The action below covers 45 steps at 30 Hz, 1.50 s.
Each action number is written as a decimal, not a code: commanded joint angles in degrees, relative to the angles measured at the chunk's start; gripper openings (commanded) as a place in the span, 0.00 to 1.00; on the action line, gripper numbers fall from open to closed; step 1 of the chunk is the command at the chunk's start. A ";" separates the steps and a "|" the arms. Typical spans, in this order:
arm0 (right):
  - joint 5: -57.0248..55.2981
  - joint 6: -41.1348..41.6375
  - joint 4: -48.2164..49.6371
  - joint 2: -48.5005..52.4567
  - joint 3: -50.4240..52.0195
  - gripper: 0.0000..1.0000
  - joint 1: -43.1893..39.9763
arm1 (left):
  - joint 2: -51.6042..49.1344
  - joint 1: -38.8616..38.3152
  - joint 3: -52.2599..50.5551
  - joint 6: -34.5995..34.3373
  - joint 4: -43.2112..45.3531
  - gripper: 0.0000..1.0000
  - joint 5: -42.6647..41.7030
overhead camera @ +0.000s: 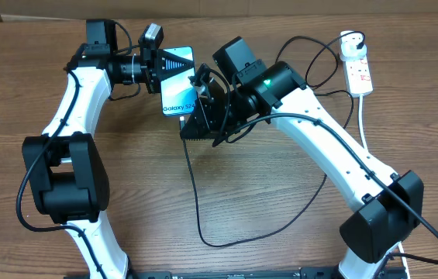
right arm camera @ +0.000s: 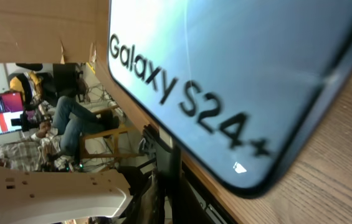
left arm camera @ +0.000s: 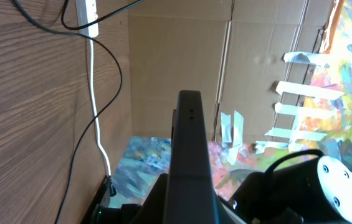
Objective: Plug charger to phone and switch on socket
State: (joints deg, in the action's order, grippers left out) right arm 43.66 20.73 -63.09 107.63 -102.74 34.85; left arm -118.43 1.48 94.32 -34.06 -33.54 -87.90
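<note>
My left gripper [overhead camera: 160, 71] is shut on the phone [overhead camera: 178, 81] and holds it above the table at the back centre, its blue screen reading "Galaxy S24". In the left wrist view the phone's dark edge [left arm camera: 191, 149] stands between the fingers [left arm camera: 191, 190]. My right gripper [overhead camera: 198, 116] is at the phone's lower end, shut on the tip end of the black charger cable [overhead camera: 195, 194]. The right wrist view shows the screen [right arm camera: 225, 62] very close above the fingers [right arm camera: 176, 193]. The white socket strip [overhead camera: 360, 71] lies at the back right.
The charger cable loops across the wooden table [overhead camera: 265, 209] toward the front, then back up to the round adapter [overhead camera: 350, 43] on the strip. The strip's white cord [overhead camera: 363, 128] runs along the right side. The strip also shows in the left wrist view [left arm camera: 87, 14].
</note>
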 commanded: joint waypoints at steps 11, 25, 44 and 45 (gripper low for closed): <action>0.59 -0.61 0.04 0.09 -0.42 0.04 -0.48 | 0.42 -0.39 0.55 1.11 0.24 0.04 -2.10; 1.68 -0.59 0.22 0.07 -0.46 0.03 -0.46 | 0.42 -0.44 0.55 1.05 0.20 0.04 -1.86; 1.90 -0.55 0.44 0.09 -0.46 0.03 -0.42 | 0.42 -0.44 0.55 0.68 0.20 0.04 -1.66; 1.88 -0.55 0.44 0.09 -0.46 0.04 -0.42 | 0.42 -0.44 0.55 0.68 0.20 0.04 -1.68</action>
State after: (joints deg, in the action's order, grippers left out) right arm 44.77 20.73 -62.94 107.63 -102.74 34.44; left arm -118.43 1.48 94.32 -34.09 -33.54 -87.85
